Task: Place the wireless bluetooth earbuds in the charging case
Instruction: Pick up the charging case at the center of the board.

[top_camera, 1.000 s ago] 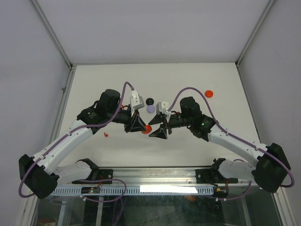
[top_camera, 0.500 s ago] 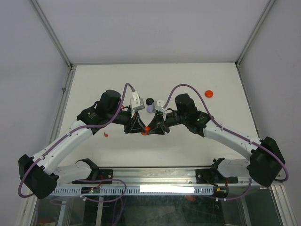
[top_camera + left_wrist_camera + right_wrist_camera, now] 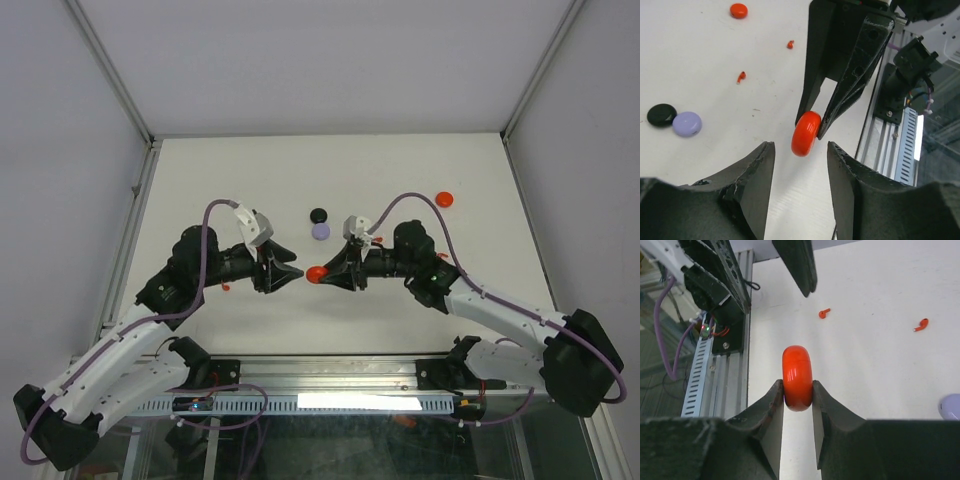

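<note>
A red round charging case (image 3: 797, 377) stands on edge above the table, pinched at its flat sides by my right gripper (image 3: 798, 385), which is shut on it. The same case (image 3: 806, 133) hangs just ahead of my left gripper (image 3: 799, 147), which is open and holds nothing. From above, the case (image 3: 315, 273) sits between the left gripper (image 3: 293, 274) and the right gripper (image 3: 324, 274). Four red earbuds (image 3: 824, 313) (image 3: 921, 325) lie loose on the table; the left wrist view shows two of them (image 3: 741, 76) (image 3: 790, 44).
A black disc (image 3: 318, 215) and a lavender disc (image 3: 320, 231) lie side by side behind the grippers. Another red disc (image 3: 445, 199) rests at the back right. The metal rail (image 3: 330, 385) with cables runs along the near table edge.
My right gripper closed on the red case. The left gripper then opened, let go of it and drew back to the left.
</note>
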